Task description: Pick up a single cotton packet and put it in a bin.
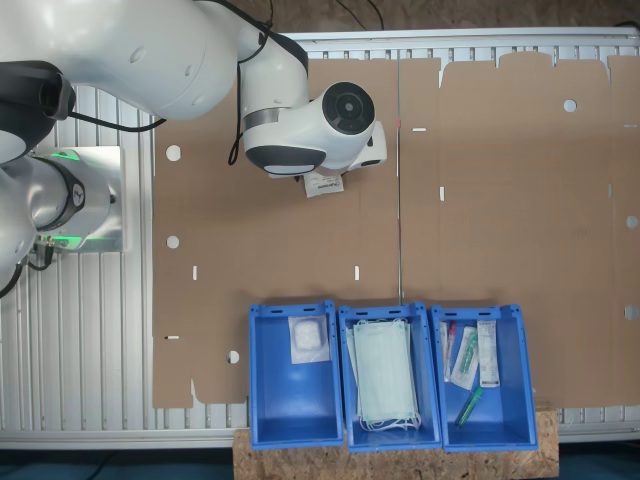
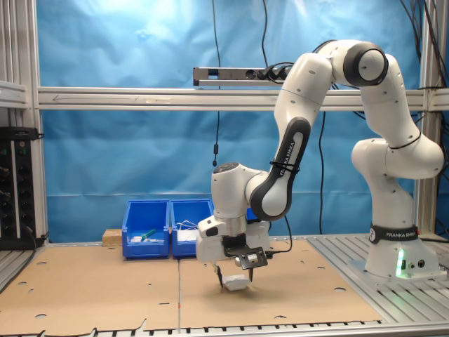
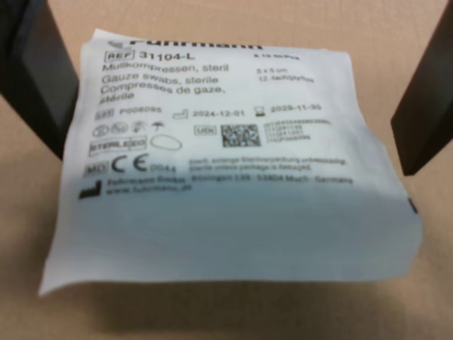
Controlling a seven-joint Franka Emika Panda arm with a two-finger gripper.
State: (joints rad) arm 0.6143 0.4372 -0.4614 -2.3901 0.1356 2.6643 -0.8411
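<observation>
**Fingers straddle the packet before the grasp**

The gripper (image 3: 226, 99) stands wide, its dark fingers (image 3: 42, 78) on opposite sides of the cotton packet (image 3: 226, 170), which lies flat on the cardboard (image 1: 480, 180), well apart from the blue bins (image 1: 295, 385); closing should pinch it.

White cotton packet (image 3: 226, 170) with black print; brown cardboard (image 1: 500, 200); three bins (image 1: 385, 375), seemingly blue.

Matt white paper cotton packet (image 3: 226, 163) on dull brown cardboard sheet (image 1: 500, 200).
</observation>
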